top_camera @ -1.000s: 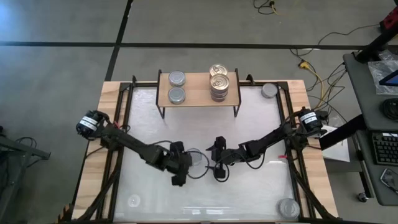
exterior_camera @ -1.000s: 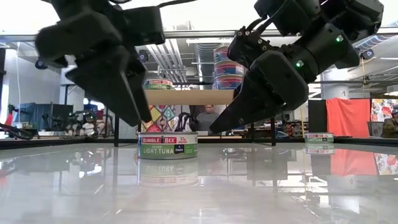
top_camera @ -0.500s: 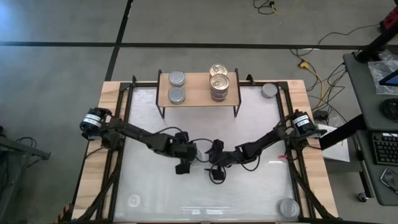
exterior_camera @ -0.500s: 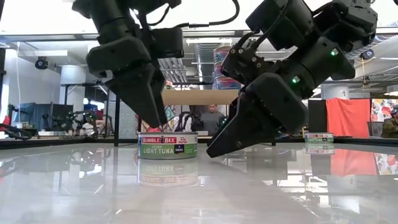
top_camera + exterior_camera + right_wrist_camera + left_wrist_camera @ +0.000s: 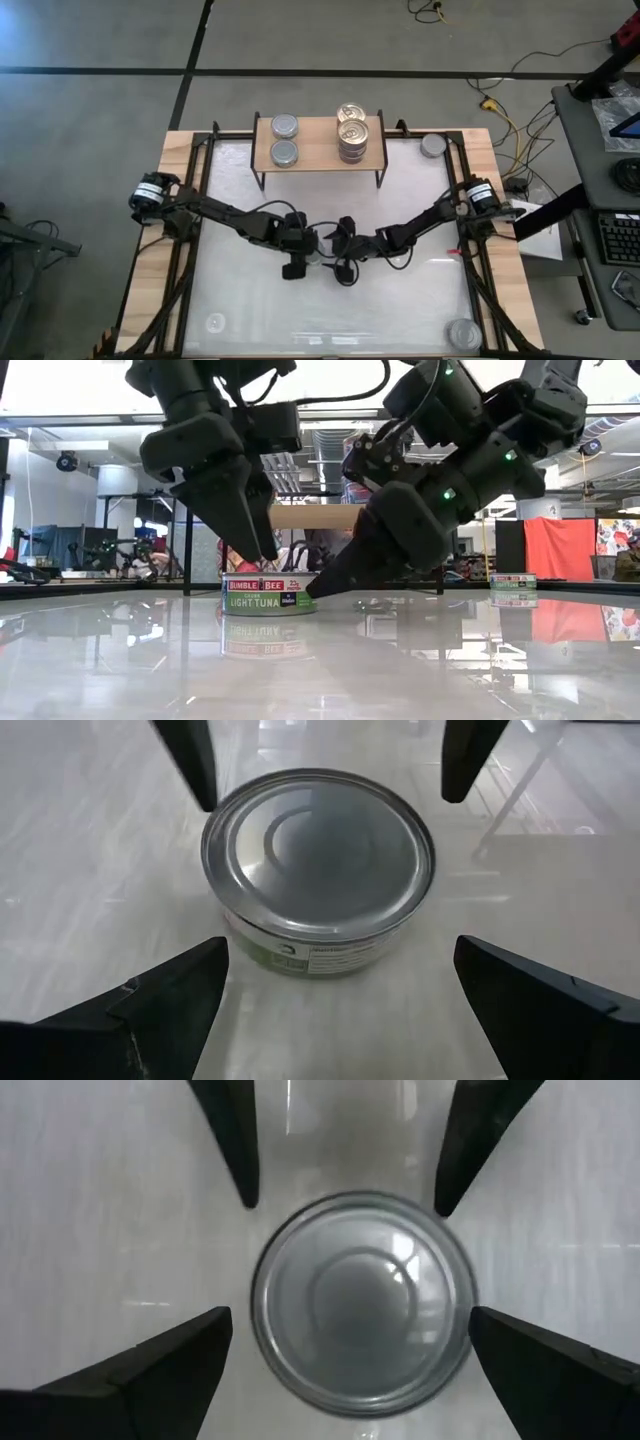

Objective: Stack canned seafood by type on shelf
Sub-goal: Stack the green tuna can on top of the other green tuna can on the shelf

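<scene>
**Both grippers converge on one silver tin at table centre**

The table (image 5: 240, 330), white with a wood rim, sits on grey concrete floor; the low view shows a workshop behind. The shelf (image 5: 318, 148) stands at 12 o'clock, carrying two silver tins (image 5: 285, 138) and a gold stack (image 5: 352, 133). Spare tins lie at 2 (image 5: 432, 146) and 5 (image 5: 462, 333). The step in hand is picking the centre tin (image 5: 318, 252). The left gripper (image 5: 299, 252) hangs over it, jaws apart; the right gripper (image 5: 342, 255) is just beside, also apart. Next, one should probably yield while the other lowers and closes.
</scene>
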Motion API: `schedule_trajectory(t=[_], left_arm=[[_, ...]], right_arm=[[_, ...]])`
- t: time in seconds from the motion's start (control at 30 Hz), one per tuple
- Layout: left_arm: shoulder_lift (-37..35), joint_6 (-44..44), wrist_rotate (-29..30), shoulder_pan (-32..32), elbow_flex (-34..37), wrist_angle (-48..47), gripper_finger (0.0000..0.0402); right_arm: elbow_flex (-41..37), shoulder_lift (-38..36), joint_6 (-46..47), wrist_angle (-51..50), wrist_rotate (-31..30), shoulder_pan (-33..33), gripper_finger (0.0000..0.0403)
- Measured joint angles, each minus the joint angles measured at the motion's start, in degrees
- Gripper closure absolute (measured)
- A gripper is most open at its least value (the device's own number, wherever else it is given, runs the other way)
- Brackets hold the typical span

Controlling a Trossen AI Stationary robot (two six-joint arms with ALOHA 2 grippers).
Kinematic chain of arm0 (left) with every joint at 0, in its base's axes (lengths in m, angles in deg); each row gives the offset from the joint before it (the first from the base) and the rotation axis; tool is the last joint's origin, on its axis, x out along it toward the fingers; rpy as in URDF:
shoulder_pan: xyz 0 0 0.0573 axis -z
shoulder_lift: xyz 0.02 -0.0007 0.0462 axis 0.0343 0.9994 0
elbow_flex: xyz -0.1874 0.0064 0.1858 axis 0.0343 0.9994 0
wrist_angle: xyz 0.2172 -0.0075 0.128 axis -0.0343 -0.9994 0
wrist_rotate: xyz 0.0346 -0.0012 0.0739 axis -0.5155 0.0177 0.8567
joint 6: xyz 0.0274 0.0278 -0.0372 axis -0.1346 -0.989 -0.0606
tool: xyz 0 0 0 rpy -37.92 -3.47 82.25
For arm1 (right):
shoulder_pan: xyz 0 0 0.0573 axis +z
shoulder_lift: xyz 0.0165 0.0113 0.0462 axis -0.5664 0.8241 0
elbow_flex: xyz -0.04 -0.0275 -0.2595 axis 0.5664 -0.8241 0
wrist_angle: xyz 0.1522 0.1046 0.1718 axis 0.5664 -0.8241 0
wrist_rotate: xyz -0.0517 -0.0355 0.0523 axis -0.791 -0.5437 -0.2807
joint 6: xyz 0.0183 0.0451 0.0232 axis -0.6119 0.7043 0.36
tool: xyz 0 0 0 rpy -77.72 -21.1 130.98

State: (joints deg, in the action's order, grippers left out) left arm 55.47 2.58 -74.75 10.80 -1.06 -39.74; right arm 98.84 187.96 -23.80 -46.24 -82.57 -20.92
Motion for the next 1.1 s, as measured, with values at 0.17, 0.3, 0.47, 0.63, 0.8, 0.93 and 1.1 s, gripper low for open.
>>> schedule_trajectory(t=[0.17,0.3,0.47,0.63,0.8,0.93,1.1], left_arm=[[0.0,0.0,1.3,-0.6,0.5,0.9,0.0009],[0.0,0.3,-0.1,-0.7,0.7,1.8,0.0009],[0.0,0.3,-2.5,-0.6,0.7,1.8,0.0009],[0.0,0.2,-2.2,-0.7,0.7,1.0,0.0009],[0.0,0.4,-2.1,-1.0,1.3,0.5,0.0009],[0.0,0.2,-2.5,-1.0,1.5,0.6,0.0009],[0.7,0.3,-2.8,-1.1,1.6,0.8,0.0009]], right_arm=[[1.2,1.6,-1.3,0.4,0.1,-0.6,0.0022],[4.3,4.3,-3.5,0.5,0.0,-0.7,0.0022],[8.3,6.2,-4.2,-2.8,0.1,-0.6,0.0022],[10.1,6.8,-4.7,-4.5,0.1,-0.6,0.0022],[10.2,6.8,-4.7,-4.6,0.1,-0.7,0.0022],[10.2,6.8,-4.5,-5.0,0.1,-0.8,0.0022],[10.2,6.8,-4.4,-5.2,0.3,-0.9,0.0022]])
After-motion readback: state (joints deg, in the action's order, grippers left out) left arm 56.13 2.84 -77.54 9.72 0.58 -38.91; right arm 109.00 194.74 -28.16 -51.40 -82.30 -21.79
